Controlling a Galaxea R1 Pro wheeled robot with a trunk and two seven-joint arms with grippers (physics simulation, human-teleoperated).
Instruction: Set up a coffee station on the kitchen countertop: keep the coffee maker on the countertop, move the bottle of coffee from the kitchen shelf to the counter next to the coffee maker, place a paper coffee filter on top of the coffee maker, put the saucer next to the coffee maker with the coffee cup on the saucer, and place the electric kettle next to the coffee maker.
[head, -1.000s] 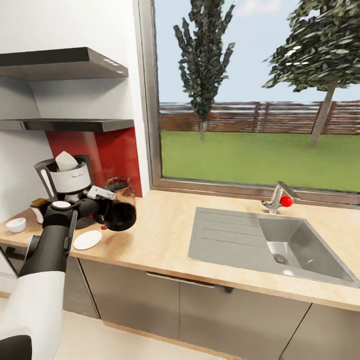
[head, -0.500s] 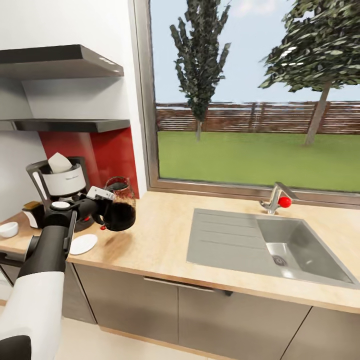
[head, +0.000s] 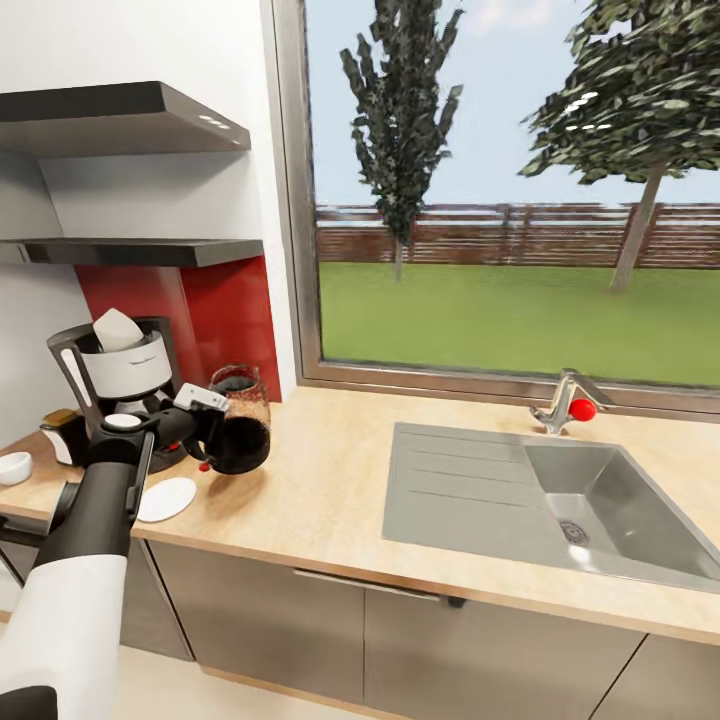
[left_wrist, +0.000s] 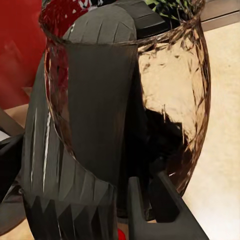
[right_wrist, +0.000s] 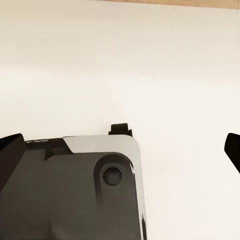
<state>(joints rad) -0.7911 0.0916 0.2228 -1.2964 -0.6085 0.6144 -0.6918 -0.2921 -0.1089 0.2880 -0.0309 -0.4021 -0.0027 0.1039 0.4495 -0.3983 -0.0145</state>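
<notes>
1. Two arms are mine to run; my left arm reaches out over the countertop (head: 330, 470), and its left gripper (head: 207, 432) has hold of the electric kettle (head: 240, 432).
2. From the left wrist camera I see the glass body of that kettle (left_wrist: 170, 100) close up, with its black handle (left_wrist: 95, 95) running down between me and the glass; one dark finger (left_wrist: 165, 205) lies against the kettle's lower part. The jaws look closed on the handle.
3. From the head camera the kettle sits just to the right of the coffee maker (head: 120, 385); I cannot tell whether its base touches the counter or hangs just above it.
4. On top of the coffee maker I see a white paper filter (head: 117, 330), standing up from the rim.
5. Just left of the coffee maker stands the bottle of coffee (head: 62, 435), and further left, near the picture's edge, the coffee cup (head: 14, 467) rests on the counter.
6. I see the saucer (head: 166, 499) lying flat near the front edge of the counter, in front of the coffee maker and apart from the cup.
7. Above, the kitchen shelf (head: 140, 250) runs along the wall over the red backsplash (head: 225, 320).
8. Well to the right, the steel sink (head: 540, 500) is set in the counter, with its tap (head: 565, 402) behind it.
9. My right wrist camera looks down on a pale floor (right_wrist: 120, 65) and a dark part of the robot's own body (right_wrist: 70, 190); two dark tips show at the picture's edges, so I cannot tell how far that gripper is open.
</notes>
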